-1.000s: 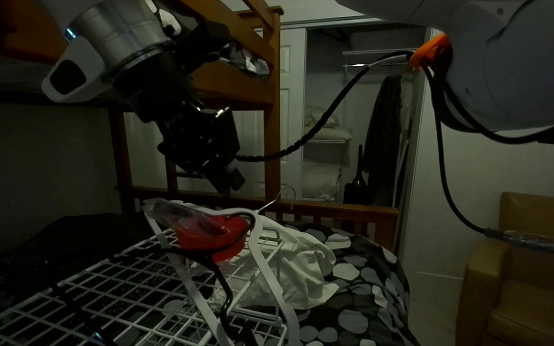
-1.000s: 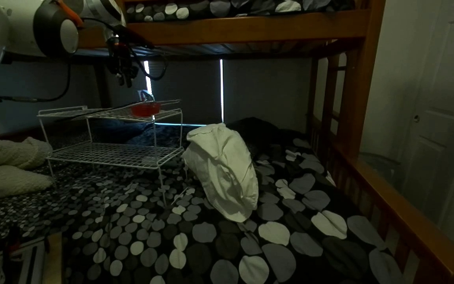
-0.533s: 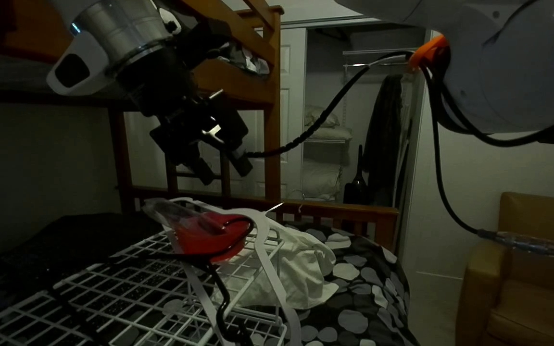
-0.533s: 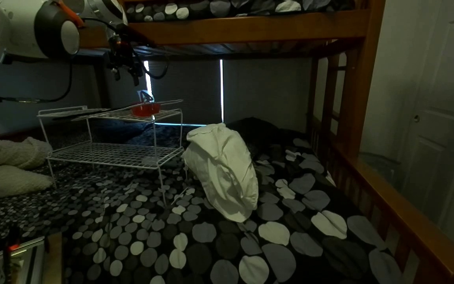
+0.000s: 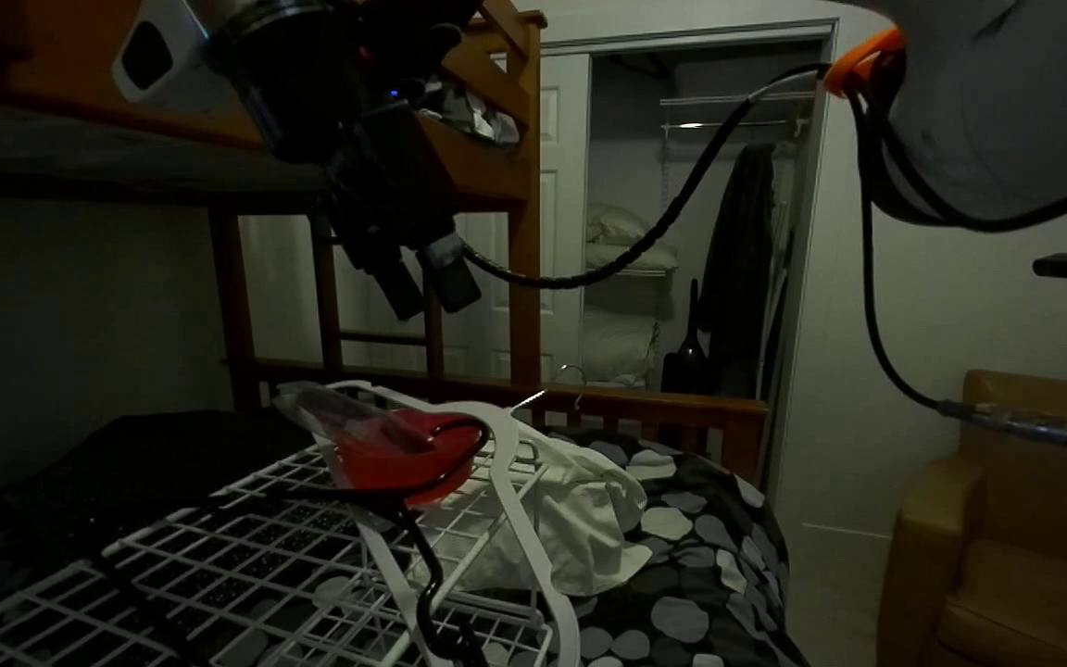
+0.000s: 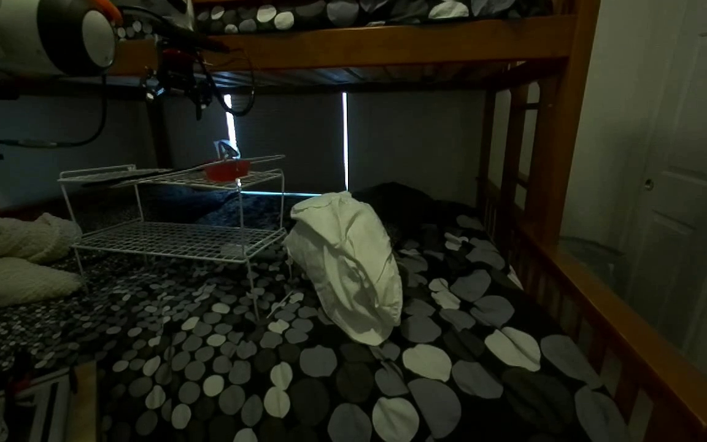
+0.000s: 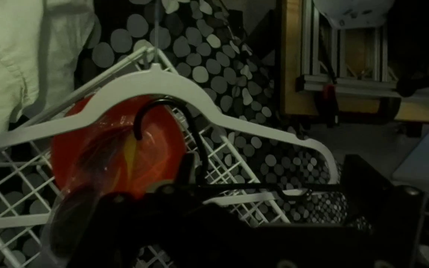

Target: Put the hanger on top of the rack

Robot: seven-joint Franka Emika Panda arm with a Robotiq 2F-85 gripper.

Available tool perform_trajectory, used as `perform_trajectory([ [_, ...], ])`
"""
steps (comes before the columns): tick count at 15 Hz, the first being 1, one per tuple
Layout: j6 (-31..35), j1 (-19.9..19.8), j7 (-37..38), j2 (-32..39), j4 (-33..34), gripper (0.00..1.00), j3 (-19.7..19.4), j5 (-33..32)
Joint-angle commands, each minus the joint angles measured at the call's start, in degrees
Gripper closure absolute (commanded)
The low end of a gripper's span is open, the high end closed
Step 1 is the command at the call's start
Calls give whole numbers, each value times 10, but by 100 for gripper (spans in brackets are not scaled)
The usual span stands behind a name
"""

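A white hanger [image 5: 520, 515] lies on top of the white wire rack [image 6: 251, 285], its metal hook pointing off past the rack's end. In the wrist view the white hanger [image 7: 155, 80] arches across a red bowl [image 7: 162, 149] that holds clear plastic. A black hanger [image 7: 199, 148] is on the rack too, its hook reaching over the bowl. Above the rack hangs my gripper [image 5: 427, 296], apart from both hangers. Its jaws stand wide with nothing between them in both exterior views. The gripper [image 7: 270, 158] covers the lower part of the wrist view, hiding parts of the hangers.
A pale cloth [image 6: 347, 264] rests against the rack's end on the dotted bedspread [image 6: 316, 362]. The upper bunk's wooden beam [image 6: 378, 52] runs close to the arm's height. A wooden bed rail [image 5: 645, 408] bounds the bed. A tan armchair [image 5: 936, 519] stands beyond.
My gripper has gone from nearly shut to open and has risen away from the rack. The white hanger has dropped and shifted slightly, settling lower; the black hanger has shifted a little.
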Motion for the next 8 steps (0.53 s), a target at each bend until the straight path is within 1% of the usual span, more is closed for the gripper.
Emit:
perform_trajectory([
  [1,38,-32,142,-97,-132,0,3,106],
  [6,74,-55,305,-193,-250,0,-11,236],
  [7,40,-41,256,-129,-159,0,-4,193],
  [8,43,-43,263,-138,-169,0,-4,198],
])
